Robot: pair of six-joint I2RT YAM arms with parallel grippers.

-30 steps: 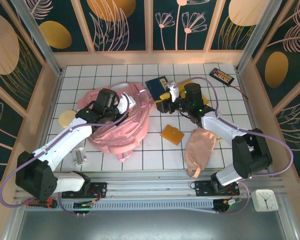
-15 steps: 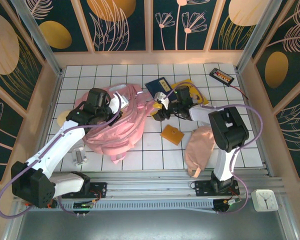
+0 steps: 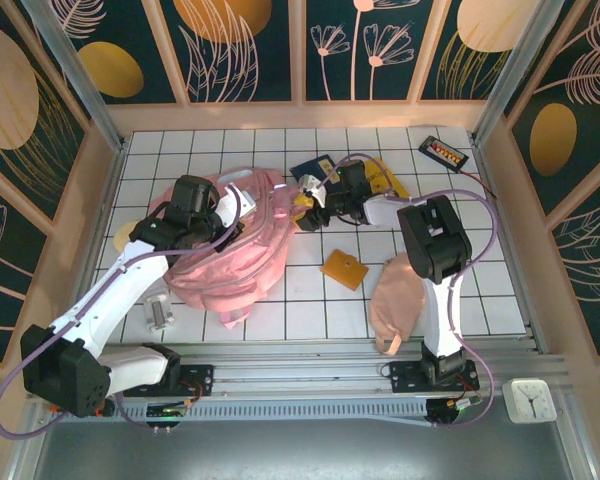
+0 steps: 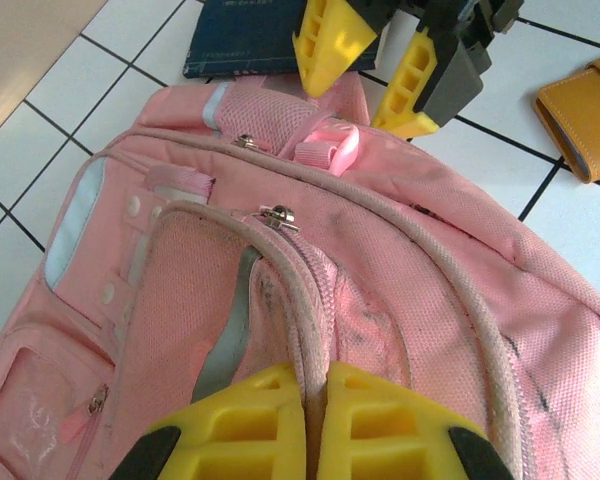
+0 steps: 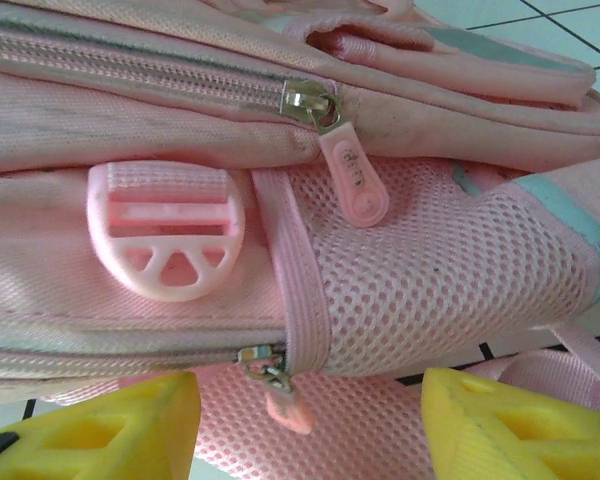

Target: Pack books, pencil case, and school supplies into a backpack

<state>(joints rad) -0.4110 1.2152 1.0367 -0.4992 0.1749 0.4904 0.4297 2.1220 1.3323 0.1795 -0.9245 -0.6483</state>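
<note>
Softly slumped pink backpack [image 3: 250,262], grey-smudged fabric

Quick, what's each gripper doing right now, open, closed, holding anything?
Left gripper: closed on the backpack at its zipper edge.
Right gripper: open, holding nothing.

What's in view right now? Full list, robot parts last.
backpack: 1, pink, left-centre of the table
navy book: 1, dark blue, behind the backpack's top
yellow book: 1, yellow, right of the navy book, partly under the right arm
pad: 1, orange, right of the backpack
pouch: 1, peach, near right
gadget: 1, black with red marks, far right corner
disc: 1, pale yellow, left edge, partly under the left arm
metal piece: 1, silver, near left, too small to identify
clock: 1, white, off the table, near right
left end effector: 1, yellow fingers, shut on a backpack seam
right end effector: 1, yellow fingers, open, at the backpack's top loop
</note>
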